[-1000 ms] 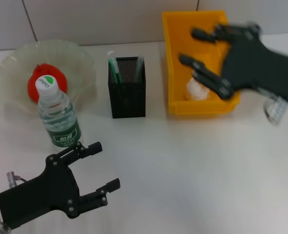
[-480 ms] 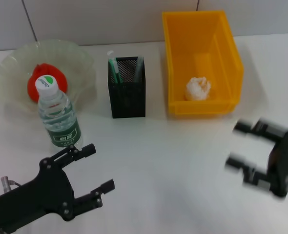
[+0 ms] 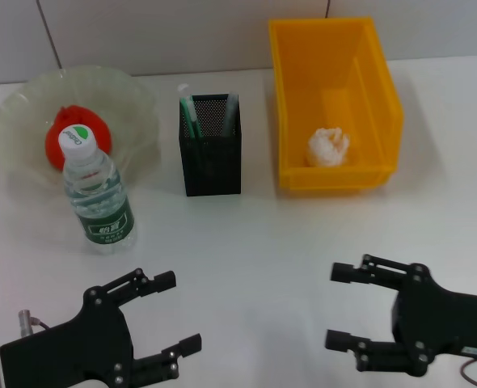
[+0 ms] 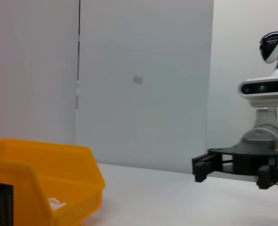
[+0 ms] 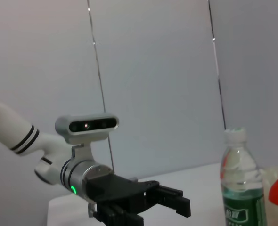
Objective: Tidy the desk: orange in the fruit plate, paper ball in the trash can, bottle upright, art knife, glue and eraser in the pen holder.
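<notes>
While the head view takes in the whole white desk (image 3: 287, 242) from above, each wrist view shows mainly a wall and the opposite arm.

Left gripper (image 3: 167, 319): low at the near left of the desk, fingers apart, holding nothing. The right wrist view shows it side-on (image 5: 174, 203) with its wrist camera above it, which the head view does not show.

Fruit plate (image 3: 12, 113): translucent, far left, holding the orange (image 3: 69, 129).

Water bottle (image 3: 97, 194): upright on the desk just in front of the plate, white cap and green label. In the right wrist view it stands in profile (image 5: 238, 188) with the orange a red patch behind it.

Pen holder (image 3: 212, 158): black mesh, centre, holding a green-and-white stick-shaped item (image 3: 189, 109) against its left wall; other contents cannot be made out.

Trash can (image 3: 335, 105): yellow bin, right of the pen holder, with the white paper ball (image 3: 328, 147) on its floor. The left wrist view shows the bin's outer wall (image 4: 59, 179) and a glimpse of the ball over the rim.

Right gripper (image 3: 339, 307): low at the near right of the desk, fingers apart, empty. The left wrist view alone shows it (image 4: 200, 168) with a joint of its arm behind it.
</notes>
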`<act>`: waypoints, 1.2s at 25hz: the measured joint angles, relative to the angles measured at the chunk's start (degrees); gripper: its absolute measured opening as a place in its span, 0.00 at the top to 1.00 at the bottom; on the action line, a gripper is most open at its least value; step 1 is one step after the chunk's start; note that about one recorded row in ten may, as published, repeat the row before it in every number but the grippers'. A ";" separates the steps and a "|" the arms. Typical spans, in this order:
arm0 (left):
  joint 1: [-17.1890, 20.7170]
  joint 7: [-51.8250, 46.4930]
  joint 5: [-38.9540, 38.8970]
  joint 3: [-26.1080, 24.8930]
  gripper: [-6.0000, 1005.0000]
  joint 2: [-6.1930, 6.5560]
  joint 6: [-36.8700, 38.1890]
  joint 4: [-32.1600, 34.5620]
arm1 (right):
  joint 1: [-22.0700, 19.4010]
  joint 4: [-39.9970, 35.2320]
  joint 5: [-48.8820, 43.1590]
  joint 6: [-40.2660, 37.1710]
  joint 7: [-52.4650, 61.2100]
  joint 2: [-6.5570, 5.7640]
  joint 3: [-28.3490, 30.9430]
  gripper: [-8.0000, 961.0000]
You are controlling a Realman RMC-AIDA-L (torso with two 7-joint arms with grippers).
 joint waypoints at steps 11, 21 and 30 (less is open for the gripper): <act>-1.87 -6.13 3.65 -0.34 0.20 0.85 0.77 0.69 | 3.38 2.83 -1.03 4.68 -0.22 0.14 0.08 0.18; -1.46 -6.10 3.65 -0.47 0.20 0.95 0.40 0.86 | 4.59 3.77 -1.09 6.32 -0.54 0.22 0.09 0.18; -1.41 -5.93 3.55 -0.46 0.20 0.95 0.36 0.86 | 4.51 5.12 -0.79 7.37 -2.27 0.39 0.46 0.18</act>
